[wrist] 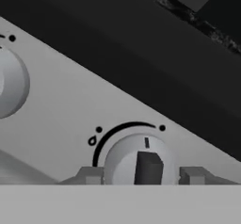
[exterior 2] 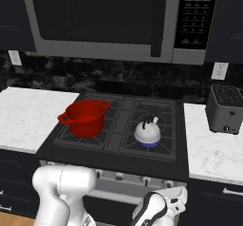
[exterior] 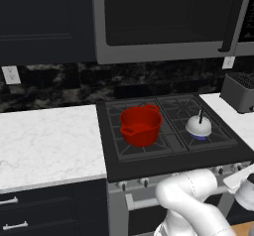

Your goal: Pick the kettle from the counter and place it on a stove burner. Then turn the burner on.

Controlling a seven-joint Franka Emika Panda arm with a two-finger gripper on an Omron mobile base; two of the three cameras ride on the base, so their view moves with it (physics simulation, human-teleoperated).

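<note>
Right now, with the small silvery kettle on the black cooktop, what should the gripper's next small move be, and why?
Probably back the gripper straight off the round silver knob it straddles. The silvery-white domed kettle already sits on the front right stove burner, where a blue flame glow shows beneath it, so the burner looks lit.

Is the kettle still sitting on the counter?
No: the kettle stands on the front right stove burner, beside the red pot.
</note>
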